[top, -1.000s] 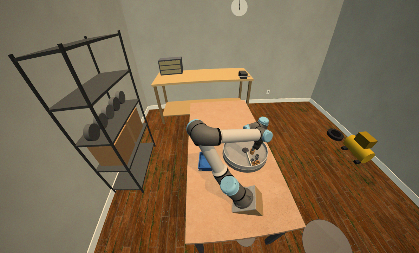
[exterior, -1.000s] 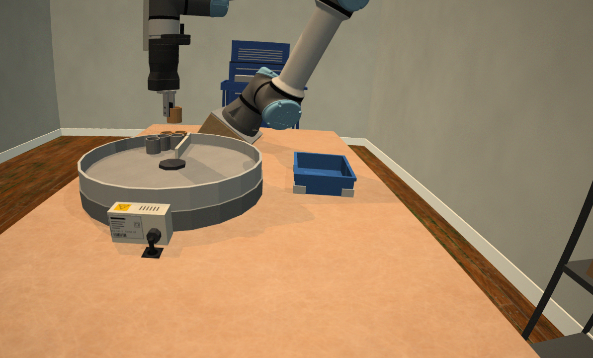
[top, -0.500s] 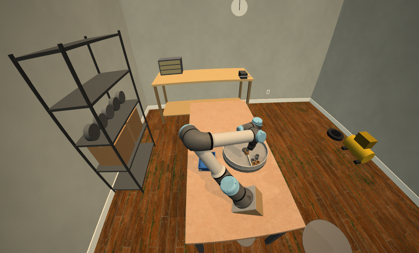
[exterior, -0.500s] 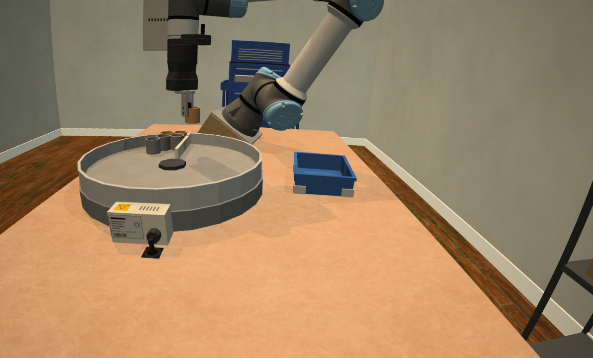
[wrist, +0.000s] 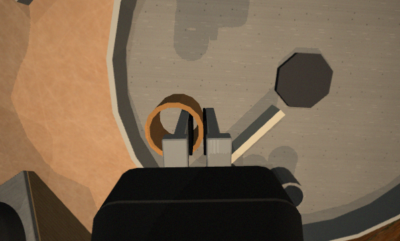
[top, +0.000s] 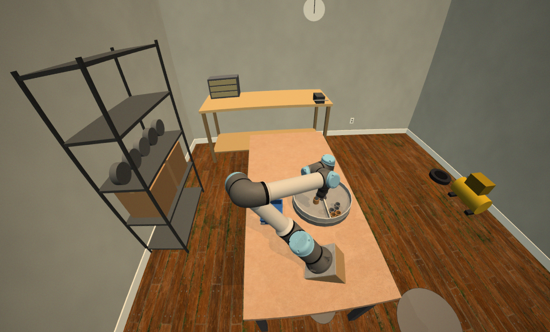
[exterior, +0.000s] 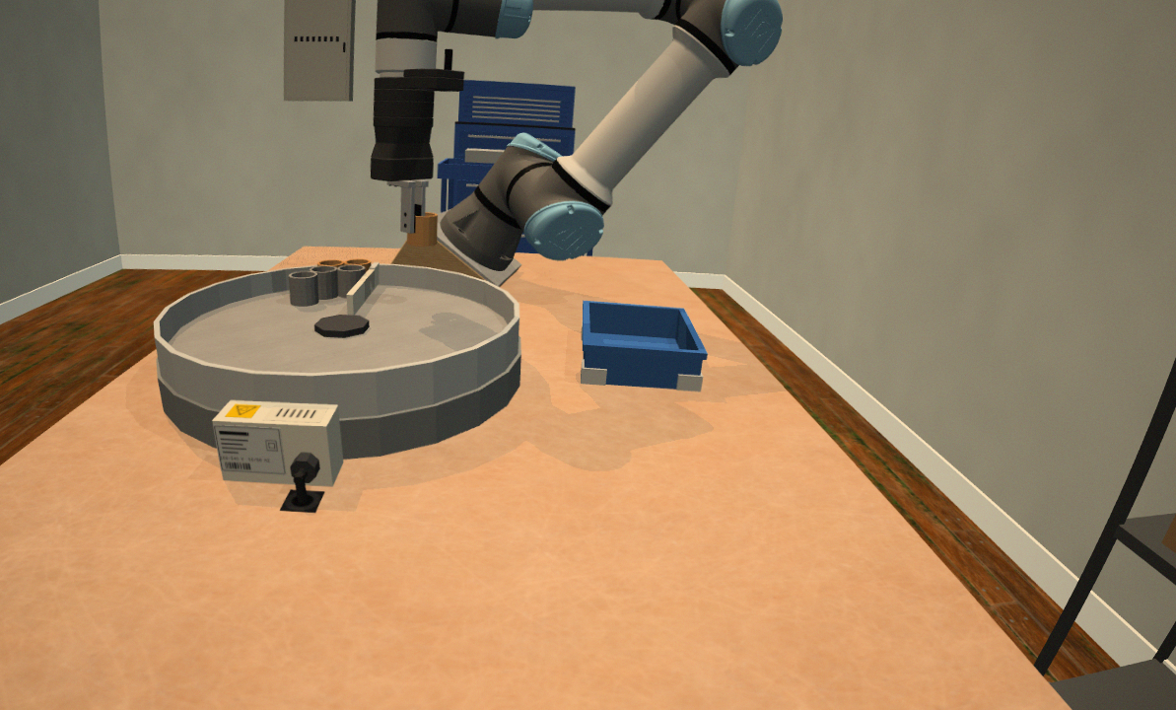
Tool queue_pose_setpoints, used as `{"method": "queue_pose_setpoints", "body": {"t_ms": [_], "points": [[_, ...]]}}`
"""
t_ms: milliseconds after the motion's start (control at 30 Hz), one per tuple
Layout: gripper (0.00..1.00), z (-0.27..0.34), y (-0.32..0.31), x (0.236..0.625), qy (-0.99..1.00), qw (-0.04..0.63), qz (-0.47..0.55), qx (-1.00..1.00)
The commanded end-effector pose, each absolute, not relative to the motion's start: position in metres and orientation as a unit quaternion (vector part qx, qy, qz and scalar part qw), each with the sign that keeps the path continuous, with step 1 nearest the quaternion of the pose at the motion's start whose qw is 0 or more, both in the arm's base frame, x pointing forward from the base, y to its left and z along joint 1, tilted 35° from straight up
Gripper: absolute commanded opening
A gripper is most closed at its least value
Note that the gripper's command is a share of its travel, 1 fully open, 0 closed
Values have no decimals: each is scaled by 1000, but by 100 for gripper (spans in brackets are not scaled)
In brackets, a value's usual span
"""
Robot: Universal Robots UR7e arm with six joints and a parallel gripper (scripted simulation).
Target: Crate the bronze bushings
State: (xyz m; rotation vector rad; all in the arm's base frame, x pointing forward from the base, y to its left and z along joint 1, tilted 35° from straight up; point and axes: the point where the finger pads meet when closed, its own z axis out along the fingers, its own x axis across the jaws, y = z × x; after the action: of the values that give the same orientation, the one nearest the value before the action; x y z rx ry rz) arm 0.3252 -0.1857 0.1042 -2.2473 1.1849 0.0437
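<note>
My gripper [wrist: 197, 122] is shut on the wall of a bronze bushing [wrist: 173, 128] and holds it above the turning table [exterior: 335, 353], near the table's rim. In the exterior view the gripper [exterior: 412, 211] carries the bushing [exterior: 426, 229] well above the tray. Steel bushings [exterior: 319, 283] stand by the white divider [exterior: 360, 289], with two bronze bushings [exterior: 343, 262] behind them. The blue crate [exterior: 642, 342] stands on the bench to the right of the turning table. In the top view the crate [top: 274, 205] is mostly hidden behind the arm.
A dark octagonal hub [exterior: 341, 324] sits at the table's centre. A grey control box [exterior: 276, 440] with a lever stands in front of the turning table. The arm's base block [top: 325, 264] sits on the bench. A shelf rack [top: 115, 152] stands to the side.
</note>
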Motion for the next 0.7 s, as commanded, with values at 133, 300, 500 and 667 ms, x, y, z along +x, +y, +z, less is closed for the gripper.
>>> {"method": "queue_pose_setpoints", "body": {"t_ms": [133,300,500,667], "points": [[0,128,-150,329,446,296,16,-845],[0,134,-141,330,446,296,16,-845],[0,134,-141,330,446,296,16,-845],[0,151,-114,333,445,295,16,-845]]}}
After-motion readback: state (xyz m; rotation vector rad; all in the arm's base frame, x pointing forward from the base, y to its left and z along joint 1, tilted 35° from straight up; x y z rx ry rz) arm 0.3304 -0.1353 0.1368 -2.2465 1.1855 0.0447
